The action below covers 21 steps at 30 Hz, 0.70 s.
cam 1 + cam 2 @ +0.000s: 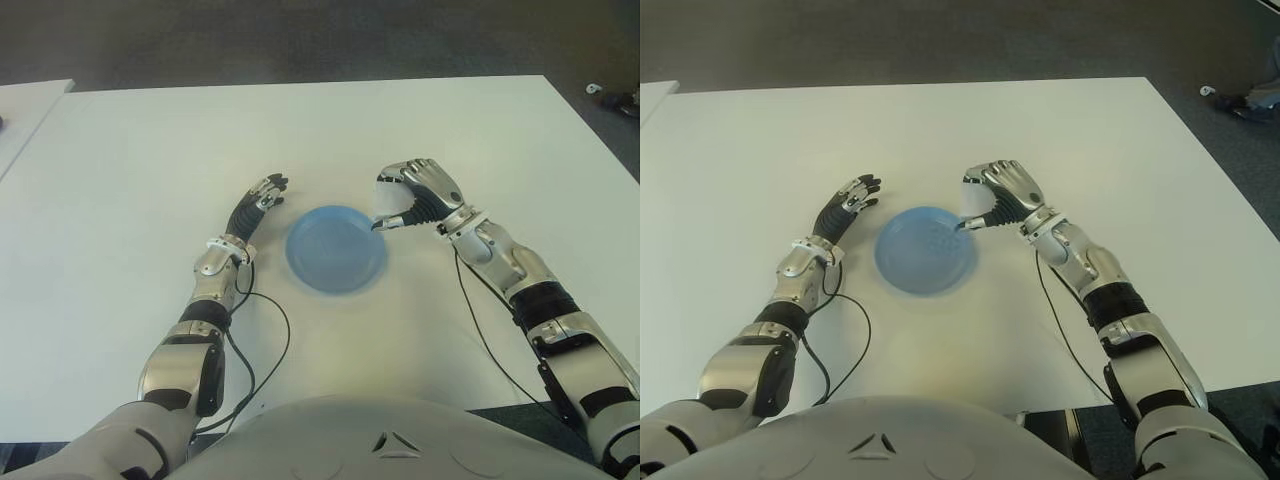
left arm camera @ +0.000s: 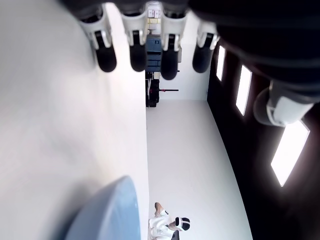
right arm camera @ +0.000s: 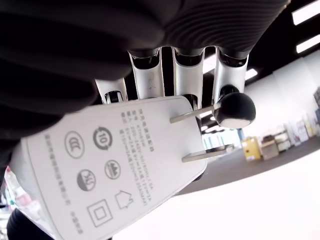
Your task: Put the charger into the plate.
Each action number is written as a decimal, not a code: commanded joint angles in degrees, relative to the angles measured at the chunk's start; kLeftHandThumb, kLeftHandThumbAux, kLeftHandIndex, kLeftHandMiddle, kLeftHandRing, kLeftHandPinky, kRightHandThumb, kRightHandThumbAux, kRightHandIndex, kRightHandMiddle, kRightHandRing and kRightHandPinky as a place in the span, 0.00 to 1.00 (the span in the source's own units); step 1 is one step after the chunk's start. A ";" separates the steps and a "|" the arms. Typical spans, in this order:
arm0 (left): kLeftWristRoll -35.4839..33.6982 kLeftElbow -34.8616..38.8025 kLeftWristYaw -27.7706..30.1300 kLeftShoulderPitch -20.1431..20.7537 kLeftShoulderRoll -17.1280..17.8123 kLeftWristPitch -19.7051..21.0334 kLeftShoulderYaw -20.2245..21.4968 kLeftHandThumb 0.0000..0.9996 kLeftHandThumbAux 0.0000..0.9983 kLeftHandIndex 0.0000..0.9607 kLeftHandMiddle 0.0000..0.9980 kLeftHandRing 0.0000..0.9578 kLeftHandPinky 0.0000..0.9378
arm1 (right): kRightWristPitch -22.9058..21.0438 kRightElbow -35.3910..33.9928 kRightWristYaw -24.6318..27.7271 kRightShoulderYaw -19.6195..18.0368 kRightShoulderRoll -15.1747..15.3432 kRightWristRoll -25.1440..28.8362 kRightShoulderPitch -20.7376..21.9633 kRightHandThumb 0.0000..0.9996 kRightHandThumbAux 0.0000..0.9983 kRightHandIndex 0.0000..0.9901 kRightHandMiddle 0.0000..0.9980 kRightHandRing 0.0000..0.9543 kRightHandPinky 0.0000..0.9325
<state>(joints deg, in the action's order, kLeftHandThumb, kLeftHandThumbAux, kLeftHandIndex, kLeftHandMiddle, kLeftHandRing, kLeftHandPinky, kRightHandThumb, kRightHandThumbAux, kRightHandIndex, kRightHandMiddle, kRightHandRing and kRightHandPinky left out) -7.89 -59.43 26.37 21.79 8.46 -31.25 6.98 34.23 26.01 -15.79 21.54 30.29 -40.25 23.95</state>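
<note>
- Here, the right hand [image 1: 418, 195] is showing right of centre in the left eye view, curled around the white charger [image 1: 388, 203] and clamping it between fingers and thumb.
- The charger is sitting in that grip at the upper right rim of the blue plate [image 1: 336, 248], just beside the plate's edge and not inside it; whether it is touching the rim cannot be told.
- In the right wrist view the charger [image 3: 107, 165] is filling the lower left of the frame, its printed label face turned to the camera and its two metal prongs [image 3: 200, 135] pointing toward the right of the frame.
- The right hand's fingers [image 3: 182, 75] are wrapping behind the charger's body in that view, and one dark fingertip [image 3: 234, 110] is sitting beside the upper prong.
- The plate is lying at the centre of the white surface [image 1: 140, 170], between the two hands.
- The left hand [image 1: 262, 197] is showing left of centre in the eye view, just beside the plate's upper left edge, fingers stretched out and holding nothing.
- In the left wrist view those fingers [image 2: 137, 50] are lining up straight along the top of the frame, apart from one another, with a piece of the plate [image 2: 107, 215] showing at the lower left.
- A black cable [image 1: 262, 340] is running along the left forearm and looping on the surface in the lower left of the eye view.
- A second thin cable [image 1: 485, 335] is trailing beside the right forearm at the lower right.
</note>
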 commanded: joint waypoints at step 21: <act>0.95 -1.54 -1.24 -1.75 -1.32 2.55 -0.51 0.00 0.40 0.15 0.18 0.15 0.17 | -1.66 7.37 7.26 4.81 -13.09 0.91 3.35 1.00 0.63 0.86 0.90 0.93 0.94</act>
<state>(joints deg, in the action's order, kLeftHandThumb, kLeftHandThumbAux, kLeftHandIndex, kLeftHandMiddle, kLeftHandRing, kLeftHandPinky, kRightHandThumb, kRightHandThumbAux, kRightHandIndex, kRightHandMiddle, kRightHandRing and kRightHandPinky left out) -7.88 -59.13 25.95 21.90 7.68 -31.28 6.86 33.38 31.93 -9.57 26.22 17.98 -40.33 26.19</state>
